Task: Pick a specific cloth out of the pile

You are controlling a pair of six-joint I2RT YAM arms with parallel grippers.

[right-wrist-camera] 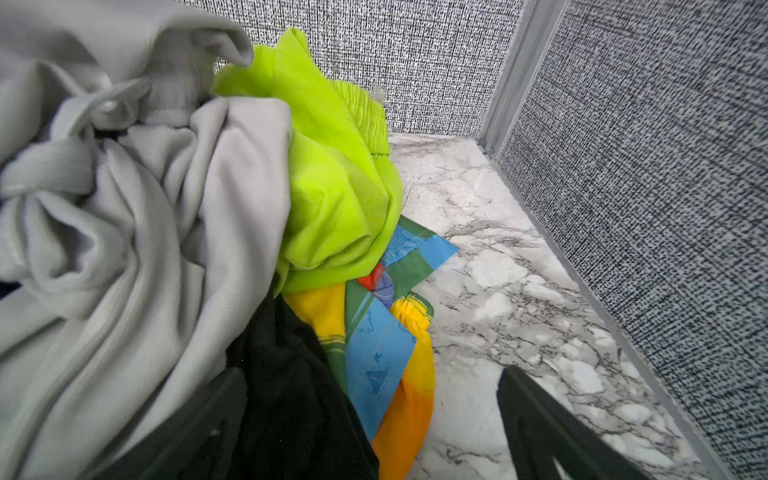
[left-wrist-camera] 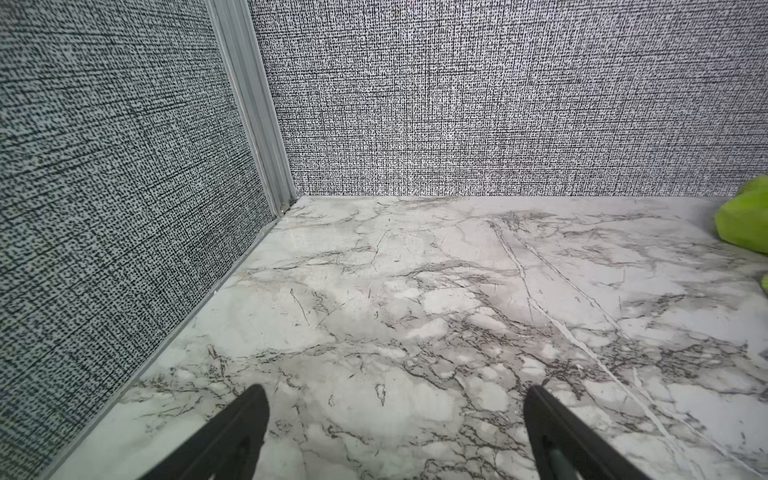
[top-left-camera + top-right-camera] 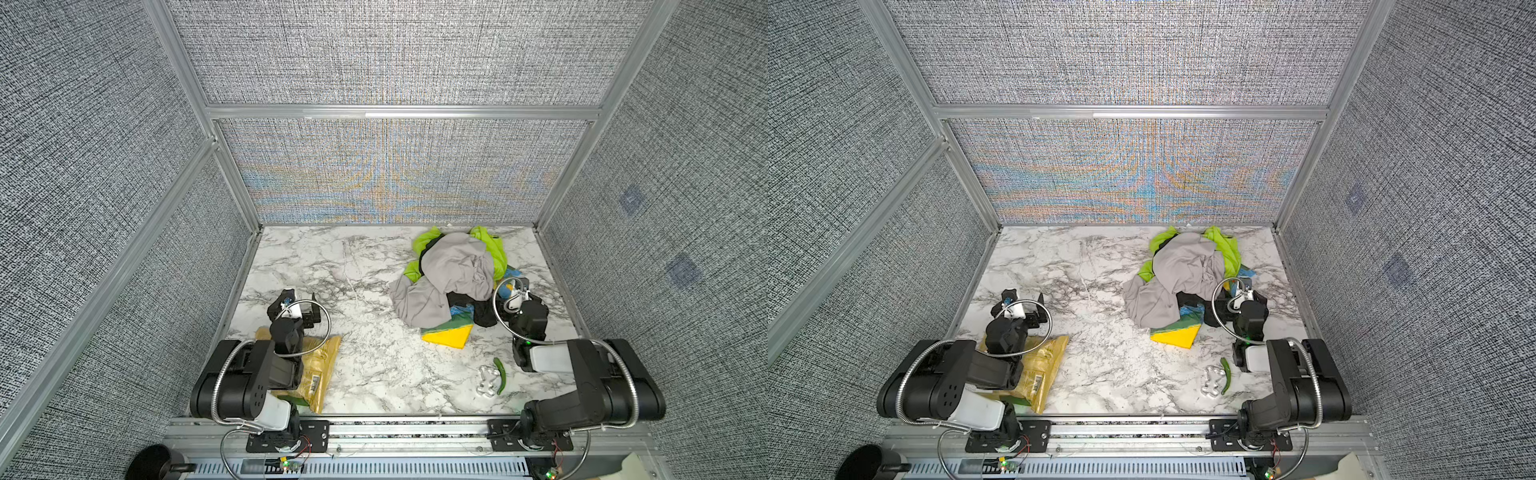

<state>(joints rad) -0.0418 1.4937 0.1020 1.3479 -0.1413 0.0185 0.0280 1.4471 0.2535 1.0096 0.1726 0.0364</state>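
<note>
The marble desk (image 3: pixel 374 332) carries the pile (image 3: pixel 453 266) toward its far right corner, a large grey cloth (image 3: pixel 415 303) heaped over a lime-green cloth (image 3: pixel 494 245) and a patterned cloth (image 3: pixel 449 334). The black cloth (image 3: pixel 478 307) pokes out from under the grey at the pile's near right edge, crumpled with no clear long axis. The right fingers (image 1: pixel 540 415) stand wide apart and empty at that edge with a black fold between them, so that arm is far nearer. The left fingers (image 2: pixel 241 424), likewise spread and empty, hang over bare desk well apart from the pile.
</note>
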